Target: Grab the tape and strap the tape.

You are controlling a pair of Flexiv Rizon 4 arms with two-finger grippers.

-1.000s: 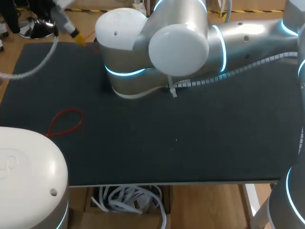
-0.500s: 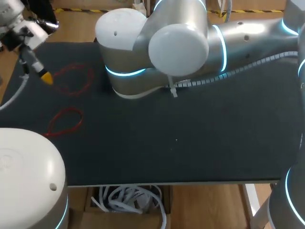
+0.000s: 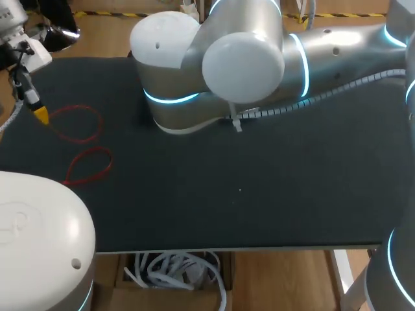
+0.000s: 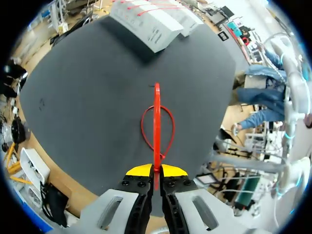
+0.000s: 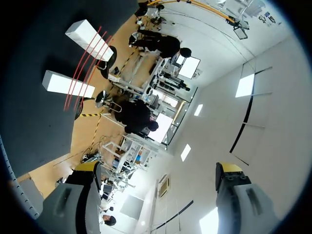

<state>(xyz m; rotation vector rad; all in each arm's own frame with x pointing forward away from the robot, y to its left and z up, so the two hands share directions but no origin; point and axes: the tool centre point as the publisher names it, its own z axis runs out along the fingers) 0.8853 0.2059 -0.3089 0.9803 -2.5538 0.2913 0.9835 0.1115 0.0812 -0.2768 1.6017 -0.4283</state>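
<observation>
Left end effector (image 3: 40,115) at the far left edge of the tabletop (image 3: 259,194), tape loop (image 4: 156,117) clamped between its fingers and stretching ahead of it, second tape loop (image 3: 109,163) flat nearer the front left, right arm (image 3: 240,58) over the far middle, two boxes (image 4: 146,27) at the far side.

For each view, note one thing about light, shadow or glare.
Head view: cyan rings glow on the right arm, which shades the table beside it. Left wrist view: the white boxes throw a dark shadow onto the table. Right wrist view: the open right gripper looks dim against bright surroundings.
</observation>
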